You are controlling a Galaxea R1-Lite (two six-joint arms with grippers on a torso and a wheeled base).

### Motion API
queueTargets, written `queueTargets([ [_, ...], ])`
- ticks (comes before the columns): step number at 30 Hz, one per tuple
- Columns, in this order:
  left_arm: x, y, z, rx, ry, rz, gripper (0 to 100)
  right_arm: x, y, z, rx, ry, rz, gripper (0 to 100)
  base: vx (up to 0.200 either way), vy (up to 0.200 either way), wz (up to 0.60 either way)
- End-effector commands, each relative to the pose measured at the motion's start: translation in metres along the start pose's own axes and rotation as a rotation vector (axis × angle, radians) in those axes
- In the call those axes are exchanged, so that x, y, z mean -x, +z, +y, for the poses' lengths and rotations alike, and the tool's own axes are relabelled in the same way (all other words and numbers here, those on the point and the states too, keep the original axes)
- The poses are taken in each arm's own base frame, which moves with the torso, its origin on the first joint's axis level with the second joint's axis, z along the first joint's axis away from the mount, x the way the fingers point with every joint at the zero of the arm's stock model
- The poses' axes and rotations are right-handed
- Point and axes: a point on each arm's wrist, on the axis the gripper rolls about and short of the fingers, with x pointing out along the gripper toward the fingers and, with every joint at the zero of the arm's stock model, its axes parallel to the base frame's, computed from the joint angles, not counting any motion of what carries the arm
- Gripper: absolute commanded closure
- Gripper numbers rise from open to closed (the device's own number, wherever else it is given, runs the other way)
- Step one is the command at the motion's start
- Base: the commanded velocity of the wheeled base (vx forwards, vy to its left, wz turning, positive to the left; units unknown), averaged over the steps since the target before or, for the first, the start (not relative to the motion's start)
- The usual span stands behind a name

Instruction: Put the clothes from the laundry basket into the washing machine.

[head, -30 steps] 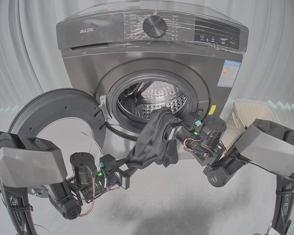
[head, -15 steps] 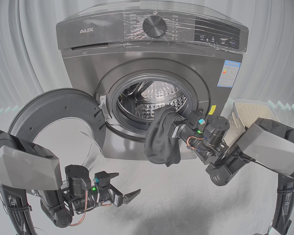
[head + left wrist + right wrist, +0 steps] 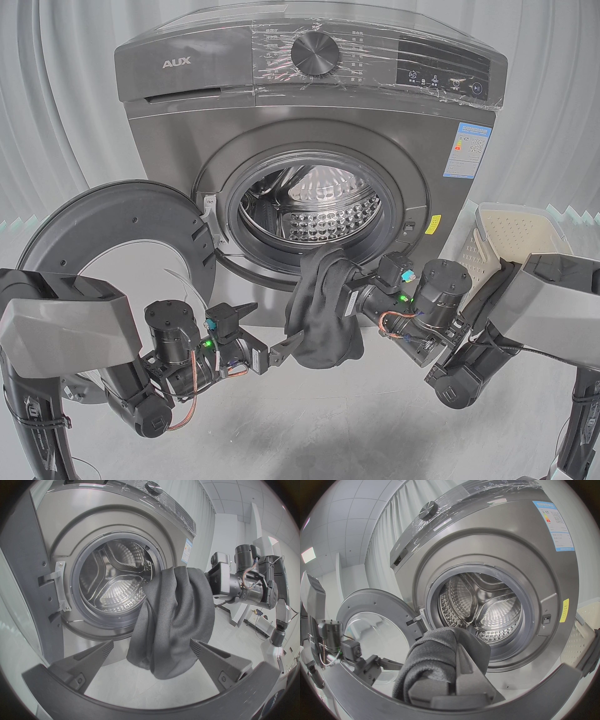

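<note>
Nearest, low in front of the open door, the left gripper (image 3: 270, 327) has its two dark, wedge-shaped plastic fingers spread wide with nothing between them. One fingertip (image 3: 292, 341) sits just beside the lower hem of the dark garment (image 3: 322, 306); I cannot tell whether it touches.

The garment is a soft, matte charcoal knit with a fine ribbed weave, bunched into thick rounded folds. It is draped over the right gripper (image 3: 347, 282), whose fingers are clamped on the cloth near its top; in the right wrist view the fabric wraps over one finger (image 3: 462, 670) and hides most of it. The garment's long axis runs close to vertical. Its folded top rises to the lower rim of the machine's opening, and its loose end hangs toward the pale, smooth floor (image 3: 312, 425). It is outside the drum, clear of the floor.

Behind it stands the washing machine (image 3: 187, 137), a brushed grey metal box with clear film over the control panel. Its round door (image 3: 112, 219) is swung open on the robot's left. The drum (image 3: 325, 206) is shiny perforated steel with raised ribs.

At the machine's right side leans the laundry basket (image 3: 512, 231), cream plastic with a grid of small holes. A pleated pale curtain (image 3: 50, 94) hangs behind everything.
</note>
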Motion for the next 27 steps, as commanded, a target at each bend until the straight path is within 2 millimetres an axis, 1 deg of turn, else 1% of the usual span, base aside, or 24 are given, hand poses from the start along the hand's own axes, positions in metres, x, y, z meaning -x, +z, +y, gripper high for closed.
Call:
queueTargets([
  [1,-0.011,-0.008,0.003,0.001,-0.003,0.006,0,0.003,0.002,0.007,-0.003,0.018,-0.001,100,0.000,0.000,0.00],
  [10,-0.019,-0.011,0.002,-0.001,-0.053,-0.002,0,0.005,0.003,0.024,-0.010,0.058,0.000,100,0.000,0.000,0.00],
  [11,-0.023,-0.013,0.004,-0.002,-0.054,-0.007,0,0.006,0.003,0.029,-0.015,0.069,0.000,100,0.000,0.000,0.00],
  [15,-0.035,-0.012,0.013,-0.002,-0.035,-0.038,0,0.009,0.004,0.041,-0.031,0.094,0.004,100,0.000,0.000,0.00],
  [18,-0.047,-0.014,0.018,-0.007,-0.021,-0.061,0,0.013,0.004,0.047,-0.037,0.107,0.011,100,0.000,0.000,0.00],
  [19,-0.047,-0.014,0.018,-0.007,-0.021,-0.062,0,0.013,0.003,0.047,-0.037,0.107,0.012,100,0.000,0.000,0.00],
  [20,-0.052,-0.017,0.024,-0.007,-0.006,-0.065,0,0.016,0.006,0.050,-0.040,0.118,0.009,100,0.000,0.000,0.00],
  [22,-0.055,-0.020,0.026,-0.010,0.002,-0.066,0,0.017,0.006,0.052,-0.040,0.123,0.013,100,0.000,0.000,0.00],
  [23,-0.059,-0.023,0.030,-0.011,0.010,-0.068,0,0.018,0.008,0.053,-0.044,0.125,0.009,100,0.000,0.000,0.00],
  [27,-0.063,-0.032,0.038,-0.010,0.026,-0.059,0,0.024,0.017,0.055,-0.054,0.131,-0.006,100,0.000,0.000,0.00],
])
